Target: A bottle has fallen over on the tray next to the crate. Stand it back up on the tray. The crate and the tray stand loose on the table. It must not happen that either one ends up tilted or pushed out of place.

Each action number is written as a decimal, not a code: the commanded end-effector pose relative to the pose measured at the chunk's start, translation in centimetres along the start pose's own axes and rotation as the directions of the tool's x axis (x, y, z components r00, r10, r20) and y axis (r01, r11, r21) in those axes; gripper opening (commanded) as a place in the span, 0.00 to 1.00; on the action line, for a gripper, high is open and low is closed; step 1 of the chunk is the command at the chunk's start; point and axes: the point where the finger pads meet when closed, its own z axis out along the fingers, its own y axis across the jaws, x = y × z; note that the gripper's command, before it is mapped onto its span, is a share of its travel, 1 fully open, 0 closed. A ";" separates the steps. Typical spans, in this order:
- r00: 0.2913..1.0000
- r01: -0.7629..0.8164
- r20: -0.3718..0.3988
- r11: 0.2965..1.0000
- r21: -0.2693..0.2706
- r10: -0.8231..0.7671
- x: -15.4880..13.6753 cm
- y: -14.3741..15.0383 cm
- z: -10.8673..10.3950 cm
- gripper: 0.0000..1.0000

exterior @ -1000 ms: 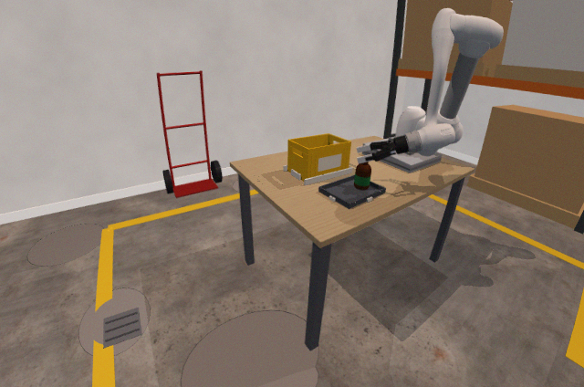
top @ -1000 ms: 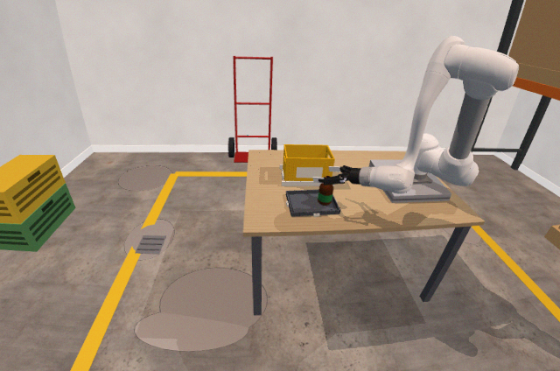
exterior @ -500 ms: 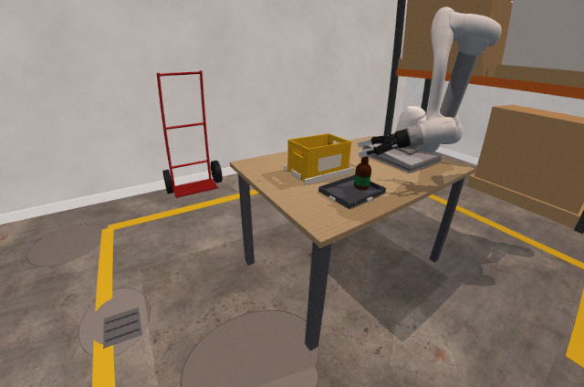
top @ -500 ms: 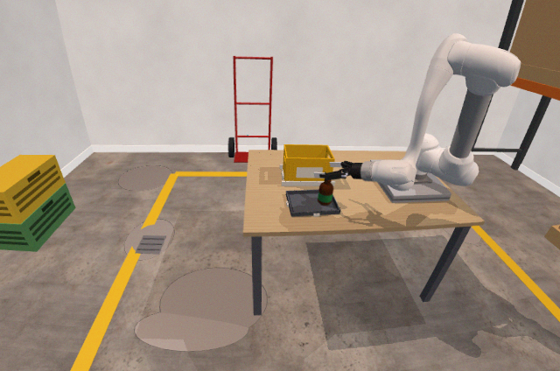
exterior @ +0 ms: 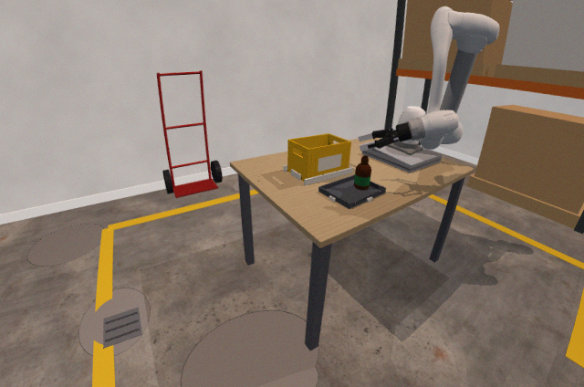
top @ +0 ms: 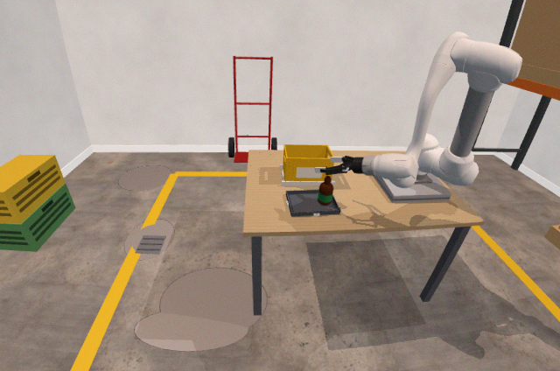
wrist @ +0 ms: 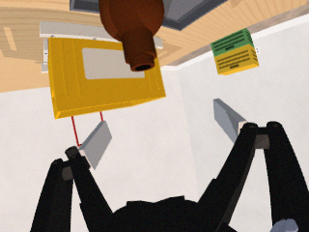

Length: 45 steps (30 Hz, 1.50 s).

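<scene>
Top view: btl (top: 325, 192) (exterior: 362, 176) (wrist: 131, 16) stands upright on the right part of the blk tray (top: 303, 205) (exterior: 338, 192) (wrist: 188, 10), brown w/ green band. Yel. crate (top: 290, 169) (exterior: 298, 163) (wrist: 68, 72) is upright on the far side of the tray, apart from it, w/ wht strips (top: 304, 183) (exterior: 328, 176) (wrist: 68, 30) along its base. Both sit on the wood tbl (top: 271, 220) (exterior: 301, 214) (wrist: 19, 63). Wht arm (top: 486, 59) (exterior: 471, 26) comes in from the right; gripper (top: 326, 164) (exterior: 363, 142) (wrist: 159, 119) is up near btl top & crate's right end, fingers spread, nothing btwn. Red hand truck (top: 253, 103) (exterior: 184, 126) (wrist: 74, 130) by far wall; at left, yel. bin (top: 33, 177) (wrist: 238, 60) on grn bin (top: 45, 222) (wrist: 232, 43).

Ext. view: same layout; btl upright, tray & crate look flat, no tilt seen. Gripper is right of crate, above tbl height, fingers wide apart, btl not held. Rack (exterior: 399, 34) w/ boxes stands far right, behind arm.

Wrist view: pads well apart w/ a gap btwn. Btl neck & shoulder show up top, beyond the pads, mouth uncovered; its lower part is out of frame. Crate wall + wht label partly behind neck; tray edge beside btl.
</scene>
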 end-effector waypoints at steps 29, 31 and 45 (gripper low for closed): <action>1.000 -0.005 0.003 1.000 0.010 0.005 -2.2 -0.2 -0.5 0.10; 1.000 -0.005 0.003 1.000 0.010 0.005 -2.2 -0.2 -0.5 0.10; 1.000 -0.005 0.003 1.000 0.010 0.005 -2.2 -0.2 -0.5 0.10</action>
